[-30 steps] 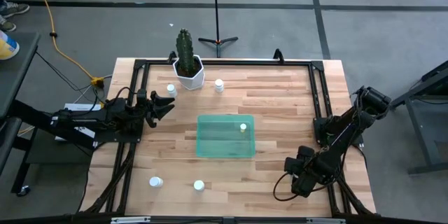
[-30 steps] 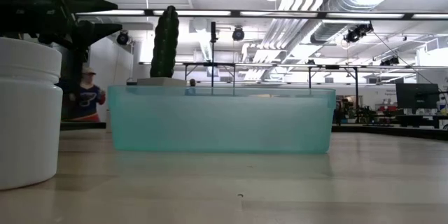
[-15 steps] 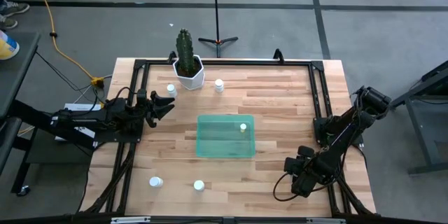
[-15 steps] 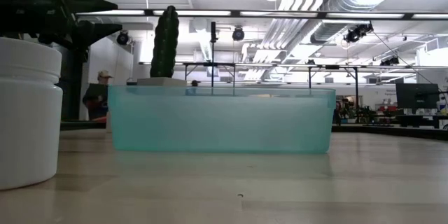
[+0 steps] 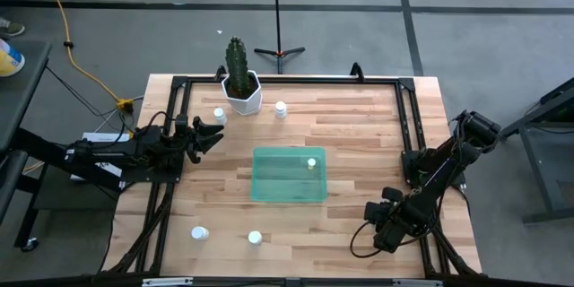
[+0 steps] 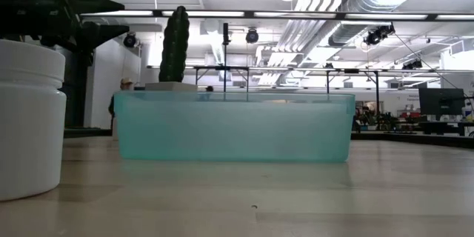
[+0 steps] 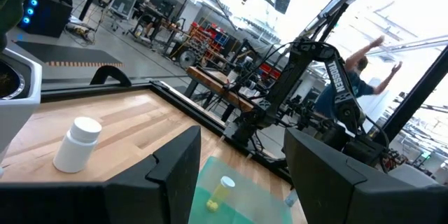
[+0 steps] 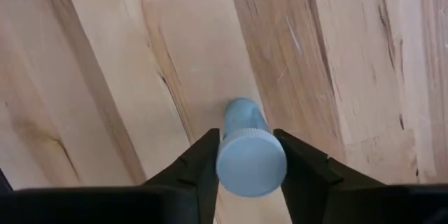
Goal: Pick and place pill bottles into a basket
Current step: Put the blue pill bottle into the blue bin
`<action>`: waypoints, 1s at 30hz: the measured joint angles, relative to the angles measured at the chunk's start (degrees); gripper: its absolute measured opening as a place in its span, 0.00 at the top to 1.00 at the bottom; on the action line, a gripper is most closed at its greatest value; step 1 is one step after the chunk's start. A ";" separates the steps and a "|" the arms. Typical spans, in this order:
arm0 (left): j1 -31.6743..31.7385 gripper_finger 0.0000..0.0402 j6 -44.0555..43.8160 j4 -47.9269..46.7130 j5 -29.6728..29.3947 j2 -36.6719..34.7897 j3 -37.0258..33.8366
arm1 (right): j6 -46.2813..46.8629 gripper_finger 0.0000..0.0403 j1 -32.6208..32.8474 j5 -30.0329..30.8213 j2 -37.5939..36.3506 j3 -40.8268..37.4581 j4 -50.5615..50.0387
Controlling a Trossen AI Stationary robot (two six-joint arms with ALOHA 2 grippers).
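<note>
Down at the near right corner of the surface [image 5: 359,126], the right tool [image 8: 250,159] points straight down over a pill bottle [image 8: 248,147] standing on the wood, one finger on each side of its cap. From the wrist view the fingers look pressed right up to the cap, so I judge it to be closing on this bottle for the lift; whether the grip is already firm I cannot tell.

The green basket [image 5: 269,188] sits in the middle of the surface, within reach of both arms, which is probably why it was put there. One yellowish bottle [image 5: 311,163] already lies inside it, by its far right corner.

Four other bottles stand loose: two near the cactus pot [image 5: 243,95] at the far edge, one [image 5: 218,115] to its left and one [image 5: 281,108] to its right, and two at the near edge, [image 5: 199,232] and [image 5: 255,238].

The left tool [image 5: 211,132] waits over the left edge of the surface, its fingers parted and empty, pointing across toward the basket and the nearby bottles.
</note>
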 joint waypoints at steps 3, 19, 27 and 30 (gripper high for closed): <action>0.00 0.40 0.00 -0.02 0.00 0.00 -0.02 | 0.37 0.73 -0.10 -0.56 0.00 0.00 0.18; 0.00 0.40 0.00 0.00 0.02 -0.02 0.00 | 1.29 0.74 -2.27 -1.13 -0.04 0.02 1.50; 0.00 0.40 0.00 0.00 0.02 0.00 0.00 | -3.62 0.73 -8.20 -3.06 -0.07 0.07 3.92; 0.00 0.40 -0.02 0.00 0.02 -0.01 -0.01 | -5.28 0.74 -10.30 -4.38 -0.09 0.07 4.35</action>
